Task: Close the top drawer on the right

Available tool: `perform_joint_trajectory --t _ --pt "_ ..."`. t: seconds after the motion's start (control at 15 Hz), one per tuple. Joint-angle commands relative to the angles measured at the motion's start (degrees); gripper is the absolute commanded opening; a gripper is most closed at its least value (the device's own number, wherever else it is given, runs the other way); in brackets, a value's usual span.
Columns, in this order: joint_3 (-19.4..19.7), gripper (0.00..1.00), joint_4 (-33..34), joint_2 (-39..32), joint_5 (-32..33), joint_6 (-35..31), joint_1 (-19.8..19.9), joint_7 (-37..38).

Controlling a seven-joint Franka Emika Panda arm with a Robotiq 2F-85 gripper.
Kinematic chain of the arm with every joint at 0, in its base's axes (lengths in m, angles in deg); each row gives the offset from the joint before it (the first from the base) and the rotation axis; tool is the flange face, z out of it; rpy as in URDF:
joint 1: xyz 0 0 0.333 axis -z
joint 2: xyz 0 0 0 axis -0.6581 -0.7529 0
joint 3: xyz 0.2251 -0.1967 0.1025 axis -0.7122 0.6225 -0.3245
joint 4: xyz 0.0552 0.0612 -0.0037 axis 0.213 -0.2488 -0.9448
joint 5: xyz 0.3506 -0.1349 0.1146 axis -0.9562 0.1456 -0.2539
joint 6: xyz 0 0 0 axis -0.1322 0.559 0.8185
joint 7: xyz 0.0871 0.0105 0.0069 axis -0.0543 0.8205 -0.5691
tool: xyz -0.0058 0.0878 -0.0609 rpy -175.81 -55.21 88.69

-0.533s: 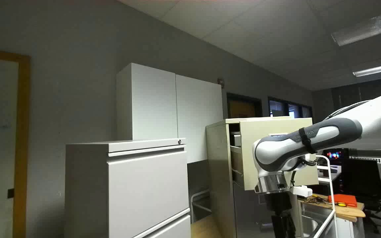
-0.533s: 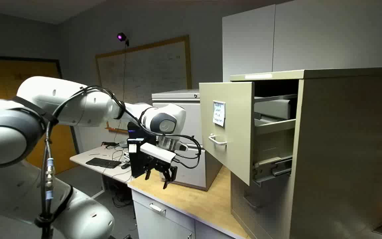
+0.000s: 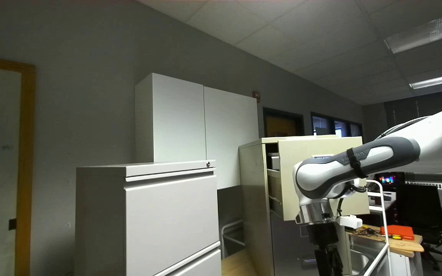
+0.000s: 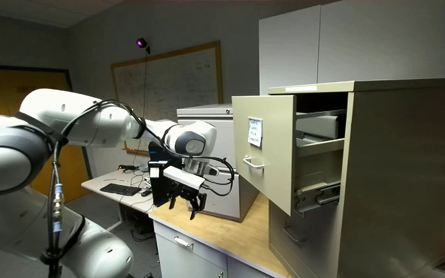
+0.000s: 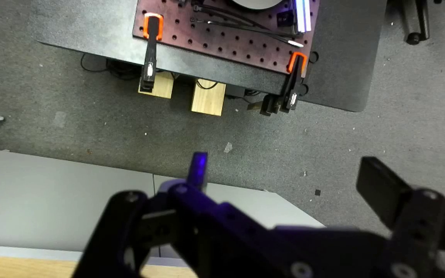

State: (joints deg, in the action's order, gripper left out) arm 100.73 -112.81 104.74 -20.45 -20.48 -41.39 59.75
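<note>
Two black fingers [image 5: 384, 193] of the gripper [image 4: 182, 208] stand wide apart, and from the wrist I see grey floor [image 5: 253, 154] between them. Beyond and clear of them, the top drawer [image 4: 274, 154], pale handle [image 4: 253, 164] on its front, sticks out of the beige filing cabinet [image 4: 396, 173], white wall cabinets [image 4: 392, 42] behind.

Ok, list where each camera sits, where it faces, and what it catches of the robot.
In an exterior view: sits near the grey cabinet, tilted up toward the beige cabinet; the arm enters at right, jaws cut off below.
In an exterior view: sits close beside the arm, facing the open top drawer; arm at left, jaws apart.
Wrist view: sits behind the jaws, looks down at the floor and a dark table; jaws loom large below.
Both exterior views show both cabinets, the top drawer and the arm.
</note>
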Motion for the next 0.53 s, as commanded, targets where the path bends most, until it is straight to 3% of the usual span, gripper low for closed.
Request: perform_joint_trajectory --t 0.0,0.13,0.2,0.27,0.47 --pt "-1.27 1.00 0.22 -0.01 -0.15 -0.28 1.48 0.70" --pt "-2.08 1.00 0.46 0.60 0.28 -2.01 3.09 4.59" --pt "-2.26 0.75 0.61 1.09 -0.04 -3.05 3.84 6.35" --pt "-2.82 0.75 0.53 1.65 0.15 -4.66 4.82 8.91" --pt "-4.55 0.52 0.60 3.71 0.68 -8.39 6.83 14.99"
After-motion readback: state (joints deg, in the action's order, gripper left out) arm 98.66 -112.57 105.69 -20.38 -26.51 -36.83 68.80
